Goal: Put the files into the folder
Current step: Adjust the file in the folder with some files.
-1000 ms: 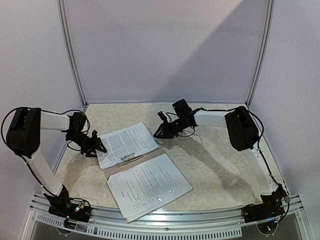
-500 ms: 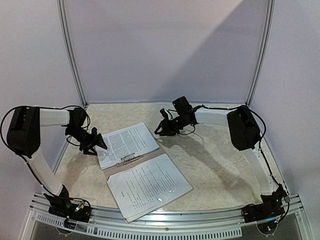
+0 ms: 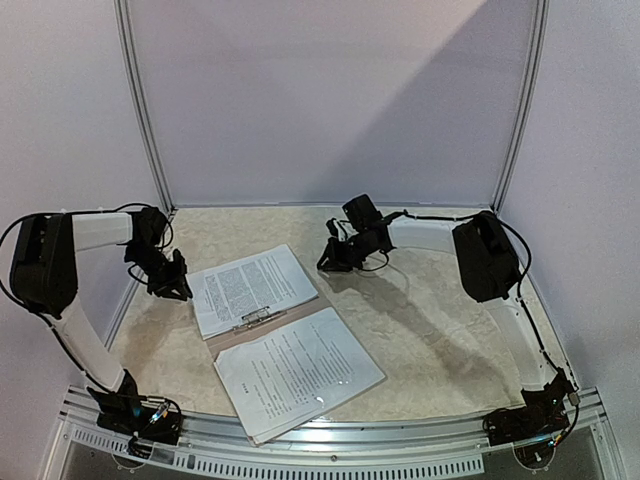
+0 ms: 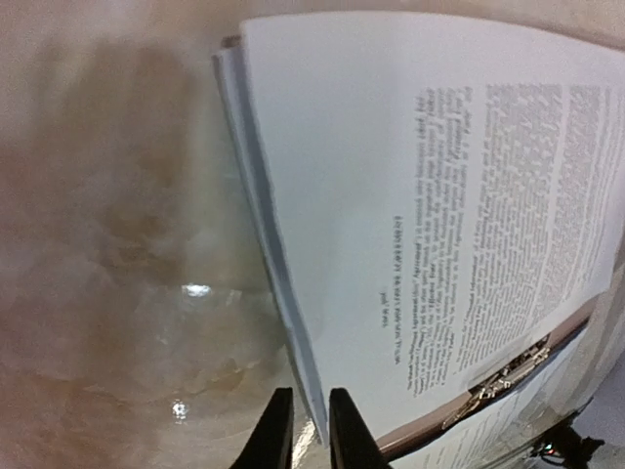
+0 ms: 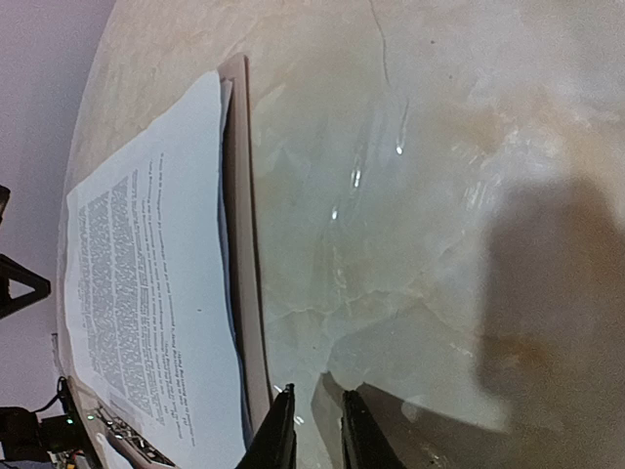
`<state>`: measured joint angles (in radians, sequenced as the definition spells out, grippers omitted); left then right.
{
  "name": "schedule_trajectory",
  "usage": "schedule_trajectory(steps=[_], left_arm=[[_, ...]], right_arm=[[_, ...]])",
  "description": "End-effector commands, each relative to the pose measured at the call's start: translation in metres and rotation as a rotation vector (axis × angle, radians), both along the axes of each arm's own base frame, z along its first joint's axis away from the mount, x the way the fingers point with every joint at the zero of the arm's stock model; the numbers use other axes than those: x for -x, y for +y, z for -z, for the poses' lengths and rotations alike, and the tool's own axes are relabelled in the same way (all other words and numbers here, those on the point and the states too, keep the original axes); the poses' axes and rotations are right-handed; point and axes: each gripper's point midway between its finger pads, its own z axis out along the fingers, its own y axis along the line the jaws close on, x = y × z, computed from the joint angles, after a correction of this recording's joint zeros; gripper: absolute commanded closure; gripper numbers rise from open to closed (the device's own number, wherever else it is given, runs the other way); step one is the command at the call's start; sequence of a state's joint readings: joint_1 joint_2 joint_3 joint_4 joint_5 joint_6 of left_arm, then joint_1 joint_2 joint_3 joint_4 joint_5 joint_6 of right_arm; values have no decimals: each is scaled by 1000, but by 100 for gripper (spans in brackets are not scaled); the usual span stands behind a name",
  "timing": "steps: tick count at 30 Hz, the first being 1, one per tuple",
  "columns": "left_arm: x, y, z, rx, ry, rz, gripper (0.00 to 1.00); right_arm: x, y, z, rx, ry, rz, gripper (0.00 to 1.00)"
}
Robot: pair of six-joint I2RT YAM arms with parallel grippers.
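The folder (image 3: 302, 307) lies open on the table, its tan cover showing as a strip between two stacks of files. One stack (image 3: 250, 285) lies on the far half and another (image 3: 300, 370) on the near half. A silver clip (image 3: 255, 318) sits at the spine. My left gripper (image 3: 176, 284) is shut and empty, just left of the far stack's left edge (image 4: 283, 293). My right gripper (image 3: 330, 260) is shut and empty, low over bare table, just right of the folder's far corner. The right wrist view shows the folder's tan edge (image 5: 242, 244) beside the stack (image 5: 146, 293).
The enclosure's metal frame posts (image 3: 140, 110) and white walls stand on the left, the right and at the back. The table's front rail (image 3: 330, 440) runs along the near edge. The marbled tabletop (image 3: 440, 320) stretches right of the folder.
My left gripper has drawn back to the left, off the far stack's left edge. My right gripper has shifted slightly right, away from the folder's corner. The papers lie as before.
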<state>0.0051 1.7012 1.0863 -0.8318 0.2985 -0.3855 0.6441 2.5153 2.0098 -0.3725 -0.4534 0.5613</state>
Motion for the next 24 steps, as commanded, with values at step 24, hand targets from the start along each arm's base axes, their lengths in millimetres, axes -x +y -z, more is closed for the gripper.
schedule_trajectory(steps=[24], left_arm=[[5, -6, 62, -89, 104, 103, 90]], right_arm=[[18, 14, 38, 39, 55, 21, 90]])
